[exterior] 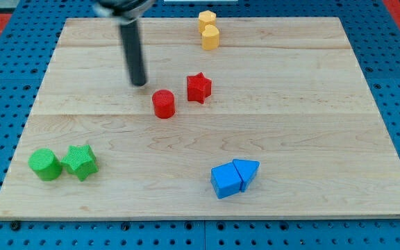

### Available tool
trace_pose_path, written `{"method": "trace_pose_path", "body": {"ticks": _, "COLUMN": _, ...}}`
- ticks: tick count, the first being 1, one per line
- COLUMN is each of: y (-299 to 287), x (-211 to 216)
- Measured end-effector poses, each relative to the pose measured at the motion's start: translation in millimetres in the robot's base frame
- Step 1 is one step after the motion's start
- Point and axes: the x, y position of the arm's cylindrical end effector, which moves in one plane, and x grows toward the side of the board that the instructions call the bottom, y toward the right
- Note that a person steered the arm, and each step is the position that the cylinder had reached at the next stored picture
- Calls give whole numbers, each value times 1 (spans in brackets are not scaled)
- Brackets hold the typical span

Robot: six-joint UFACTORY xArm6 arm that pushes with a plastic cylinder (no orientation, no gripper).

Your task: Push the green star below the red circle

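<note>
The green star (80, 162) lies near the board's lower left, touching a green circle (45, 164) on its left. The red circle (163, 104) stands near the middle of the board, well up and to the right of the star. My tip (139, 84) rests on the board just up and left of the red circle, a short gap away, and far from the green star.
A red star (198, 88) sits right of the red circle. Two yellow blocks (209, 29) stand together at the top. A blue cube (226, 180) and a blue triangle (247, 171) touch at the lower right. The wooden board (325, 104) lies on a blue pegboard.
</note>
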Motion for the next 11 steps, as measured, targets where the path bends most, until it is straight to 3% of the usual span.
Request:
{"method": "trace_pose_path", "body": {"ticks": 2, "y": 24, "x": 169}}
{"method": "trace_pose_path", "body": {"ticks": 3, "y": -41, "x": 192}}
{"method": "trace_pose_path", "body": {"ticks": 4, "y": -127, "x": 190}}
{"method": "trace_pose_path", "body": {"ticks": 5, "y": -157, "x": 179}}
{"method": "trace_pose_path", "body": {"ticks": 6, "y": -106, "x": 155}}
{"method": "trace_pose_path", "body": {"ticks": 8, "y": 63, "x": 155}}
{"method": "trace_pose_path", "body": {"ticks": 10, "y": 93, "x": 131}}
{"method": "trace_pose_path", "body": {"ticks": 11, "y": 64, "x": 144}}
